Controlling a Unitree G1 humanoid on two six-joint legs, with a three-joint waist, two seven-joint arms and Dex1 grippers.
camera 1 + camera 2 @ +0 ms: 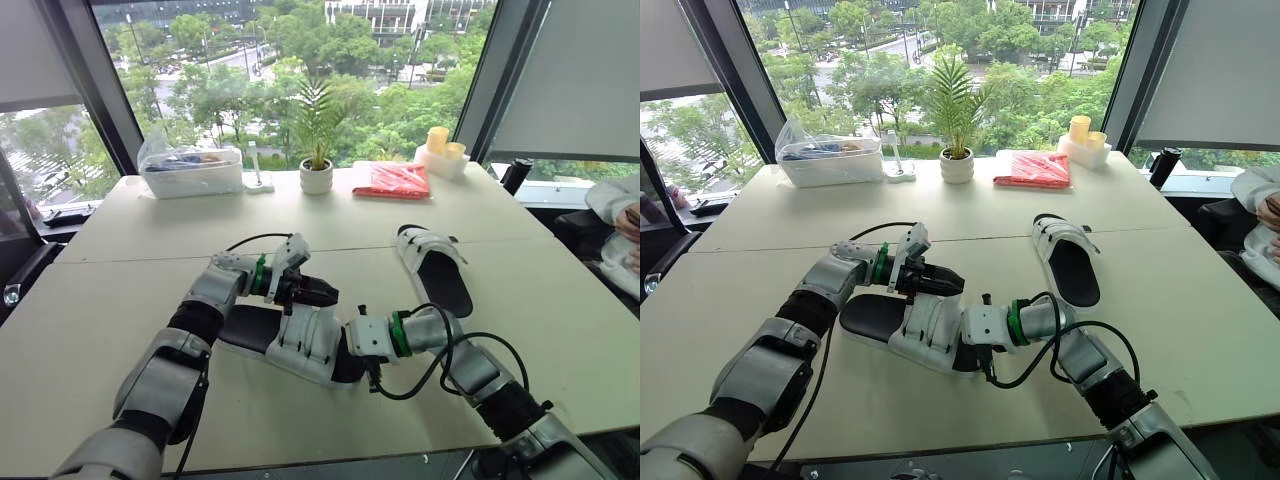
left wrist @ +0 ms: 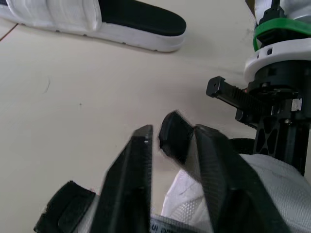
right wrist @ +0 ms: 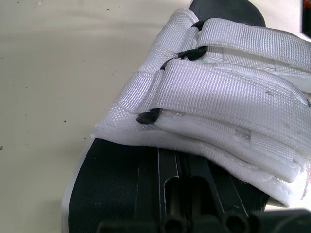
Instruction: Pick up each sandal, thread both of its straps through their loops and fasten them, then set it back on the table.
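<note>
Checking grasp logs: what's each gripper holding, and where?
It's the near sandal: left gripper is still closing on a strap end; right gripper lies on the footbed under the straps, grip cannot be told.

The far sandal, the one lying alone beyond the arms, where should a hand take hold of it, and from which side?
Probably the bare heel end of the far sandal, pinching the sole's rim from the robot's right. It lies flat, sole down, with its white straps bunched at the far end, so the near half is open footbed with an exposed edge.
</note>
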